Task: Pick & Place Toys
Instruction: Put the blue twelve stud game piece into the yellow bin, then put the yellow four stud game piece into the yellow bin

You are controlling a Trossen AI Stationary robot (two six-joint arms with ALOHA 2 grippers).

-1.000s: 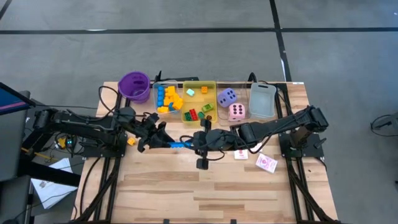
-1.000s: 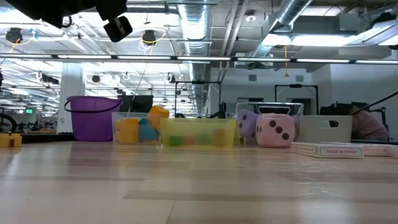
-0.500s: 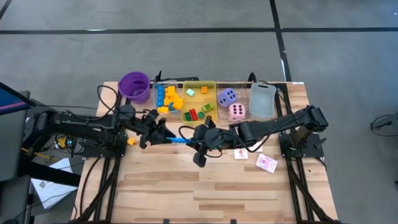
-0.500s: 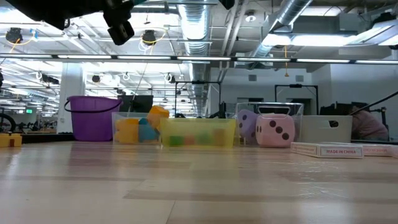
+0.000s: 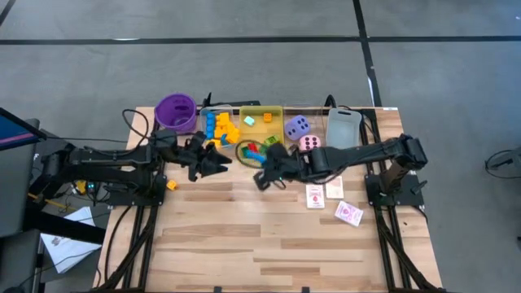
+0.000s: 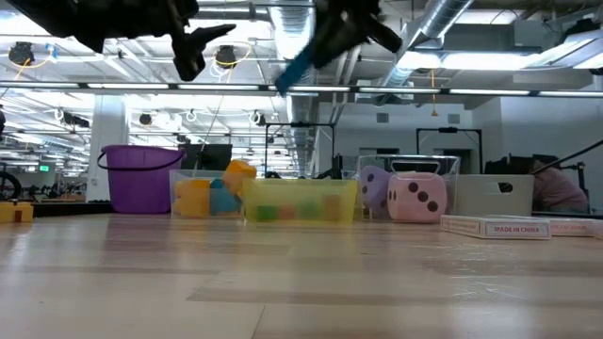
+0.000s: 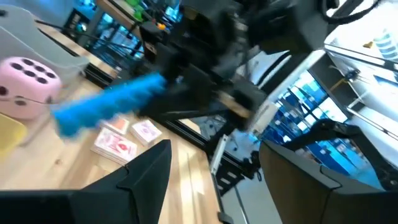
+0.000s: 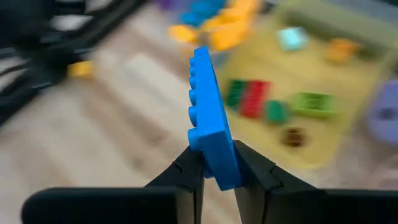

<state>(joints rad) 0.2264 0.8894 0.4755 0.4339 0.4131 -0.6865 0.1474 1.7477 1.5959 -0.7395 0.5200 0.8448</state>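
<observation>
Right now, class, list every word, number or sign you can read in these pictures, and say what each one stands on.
"MADE IN CHINA": on the edge of the flat white card box lying on the wooden table, low view.
Black dots, no numerals: on the pink foam die and the purple foam die.
Red-patterned playing cards: print too small to read.
No other text is legible.

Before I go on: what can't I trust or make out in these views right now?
- Flat blue plastic block, pinched in the right gripper: smeared by motion in the left wrist view.
- Left gripper: its fingers are too small from above.
- Yellow rectangular tray: partly covered by the right arm from above, blurred in the right wrist view.
</observation>
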